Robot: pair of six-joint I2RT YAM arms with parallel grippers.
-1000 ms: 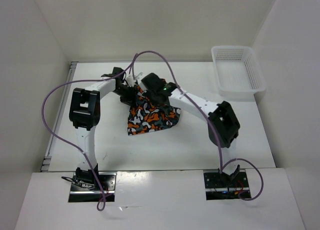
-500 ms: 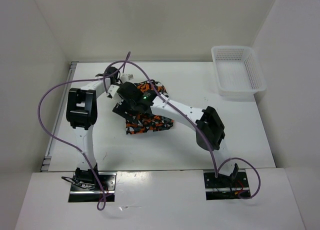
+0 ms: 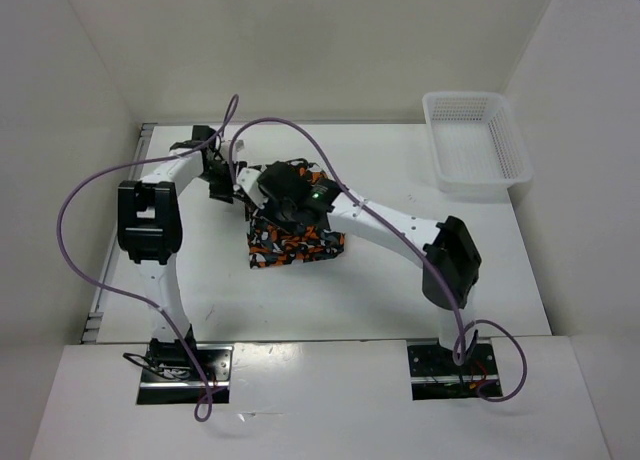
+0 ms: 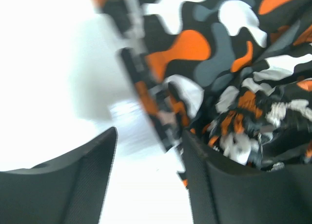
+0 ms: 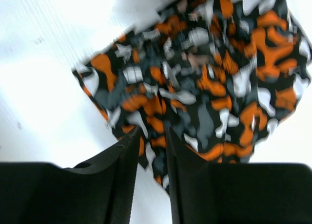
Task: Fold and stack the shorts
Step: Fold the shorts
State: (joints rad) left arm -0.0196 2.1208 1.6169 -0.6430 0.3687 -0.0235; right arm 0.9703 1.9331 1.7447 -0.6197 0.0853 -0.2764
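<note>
The shorts, printed in orange, white, grey and black blotches, lie as a folded bundle in the middle of the table. In the left wrist view the shorts fill the upper right, their edge just off my right-hand finger. My left gripper is open, with bare white table between its jaws; from above the left gripper sits at the bundle's far left corner. My right gripper hovers over the shorts, jaws a narrow gap apart and holding nothing; from above the right gripper hangs over the bundle's left part.
A white mesh basket stands at the far right corner of the table. Purple cables loop from both arms over both sides. White walls close in the table at the back and sides.
The shorts stayed lying on the table. My left gripper opened and drew back leftwards. The right one let go, then narrowed again.
</note>
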